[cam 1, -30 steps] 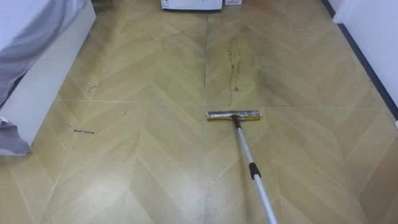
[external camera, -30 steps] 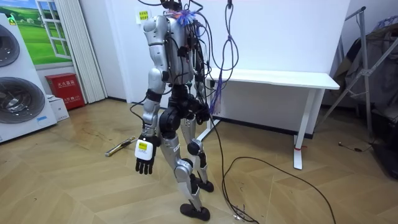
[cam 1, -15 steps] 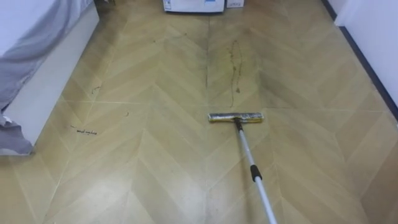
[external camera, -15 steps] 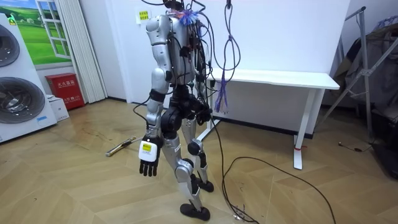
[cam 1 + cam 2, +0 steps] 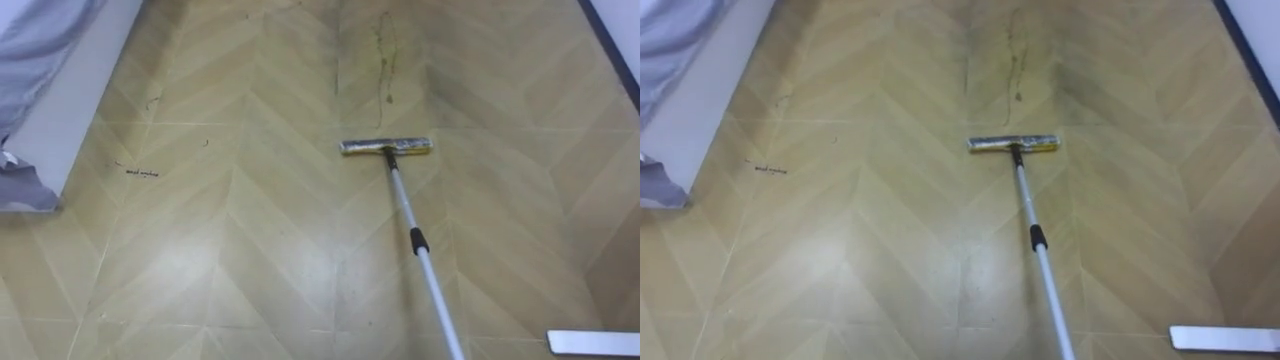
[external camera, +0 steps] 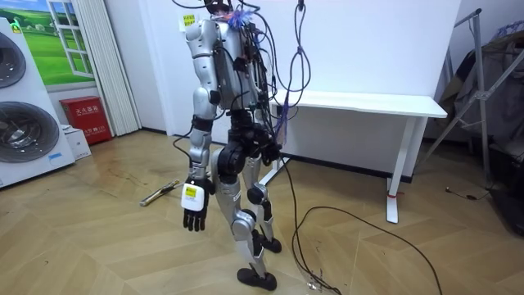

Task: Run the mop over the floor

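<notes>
Mop [image 5: 408, 210] lies flat on the floor [image 5: 230, 250], head far, just short of a dark streak [image 5: 384, 55]; pole runs off near right. Left hand [image 6: 193, 215] hangs by the thigh, fingers loose, empty. White bar [image 5: 595, 342] near right, maybe a furniture foot.

A wooden floor [image 5: 250, 250] laid in a herringbone pattern is seen. A mop [image 5: 405, 205] is set on it by its flat head [image 5: 386, 146], which is placed just short of a dark streak [image 5: 381, 55] running toward the far edge. The pole is angled back toward the near edge. A small dark mark [image 5: 142, 172] is found near the left edge, beside a white base [image 5: 70, 100] from which grey cloth [image 5: 25, 185] is draped onto the floor. A white flat bar [image 5: 592, 342] is rested at the near right corner.
</notes>
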### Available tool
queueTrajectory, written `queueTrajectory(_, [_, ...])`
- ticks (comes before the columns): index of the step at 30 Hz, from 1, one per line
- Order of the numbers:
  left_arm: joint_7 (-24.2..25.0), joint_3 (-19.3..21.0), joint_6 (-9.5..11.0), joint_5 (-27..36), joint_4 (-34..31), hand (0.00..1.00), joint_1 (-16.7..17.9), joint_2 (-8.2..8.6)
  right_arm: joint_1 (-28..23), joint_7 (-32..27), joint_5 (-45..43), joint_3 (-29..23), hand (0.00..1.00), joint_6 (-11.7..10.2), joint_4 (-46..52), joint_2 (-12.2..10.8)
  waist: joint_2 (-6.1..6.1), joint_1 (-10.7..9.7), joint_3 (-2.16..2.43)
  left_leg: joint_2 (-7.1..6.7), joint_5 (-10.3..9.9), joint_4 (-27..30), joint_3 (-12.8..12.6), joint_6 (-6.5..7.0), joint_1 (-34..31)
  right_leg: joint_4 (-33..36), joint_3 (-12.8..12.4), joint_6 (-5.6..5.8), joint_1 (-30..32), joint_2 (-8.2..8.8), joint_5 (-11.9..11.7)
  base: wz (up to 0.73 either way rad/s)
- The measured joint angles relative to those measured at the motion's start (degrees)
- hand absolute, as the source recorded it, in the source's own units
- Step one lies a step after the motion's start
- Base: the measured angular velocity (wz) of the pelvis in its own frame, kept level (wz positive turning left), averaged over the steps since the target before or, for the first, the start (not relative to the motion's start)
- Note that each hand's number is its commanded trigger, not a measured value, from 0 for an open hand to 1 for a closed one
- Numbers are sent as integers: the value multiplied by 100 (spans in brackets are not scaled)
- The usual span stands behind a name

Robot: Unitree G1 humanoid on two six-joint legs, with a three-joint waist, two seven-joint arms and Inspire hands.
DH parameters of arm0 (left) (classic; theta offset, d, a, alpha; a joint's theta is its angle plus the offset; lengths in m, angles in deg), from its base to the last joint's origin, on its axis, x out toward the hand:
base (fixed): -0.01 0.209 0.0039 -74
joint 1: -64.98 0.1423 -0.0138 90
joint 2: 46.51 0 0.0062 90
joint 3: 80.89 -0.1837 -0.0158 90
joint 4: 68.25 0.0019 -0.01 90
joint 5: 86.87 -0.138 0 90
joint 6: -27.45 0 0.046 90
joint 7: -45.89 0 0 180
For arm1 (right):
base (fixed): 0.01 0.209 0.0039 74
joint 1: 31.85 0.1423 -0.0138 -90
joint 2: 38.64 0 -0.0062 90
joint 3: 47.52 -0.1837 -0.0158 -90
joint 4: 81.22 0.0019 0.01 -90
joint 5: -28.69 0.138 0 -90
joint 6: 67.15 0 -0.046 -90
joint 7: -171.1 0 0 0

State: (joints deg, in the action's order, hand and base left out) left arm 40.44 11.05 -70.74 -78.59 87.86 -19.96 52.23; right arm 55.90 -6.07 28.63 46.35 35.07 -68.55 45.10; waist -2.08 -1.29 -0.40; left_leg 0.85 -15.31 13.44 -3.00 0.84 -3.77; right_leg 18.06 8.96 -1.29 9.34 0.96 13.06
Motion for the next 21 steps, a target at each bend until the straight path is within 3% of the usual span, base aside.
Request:
queueTrajectory(3, [2,3,28,122,36,0,-27,-6,51,-88,128,56,100,-48,-29,-7,-18,15,12,-20,0,164,-3,0,-339,107,43,-1,303,42,0,10])
queueTrajectory(13, [9,-86,46,116,77,0,-52,-44,163,-103,568,156,100,-223,-24,9,-34,34,-14,-95,-1,758,-6,1,-1474,731,77,-46,1437,208,30,3])
queueTrajectory(19, [-6,-235,-27,82,92,0,-52,-57,226,-141,852,230,100,-263,-16,17,29,34,-86,-211,-61,1482,-16,12,-2196,1453,-45,-111,2161,411,332,10])
queueTrajectory(21, [-4,-266,-113,-112,209,0,-58,-82,244,-161,923,237,100,-279,-35,39,-17,123,-100,-163,-287,2145,12,-32,-2596,1964,-21,-169,2473,444,545,9])
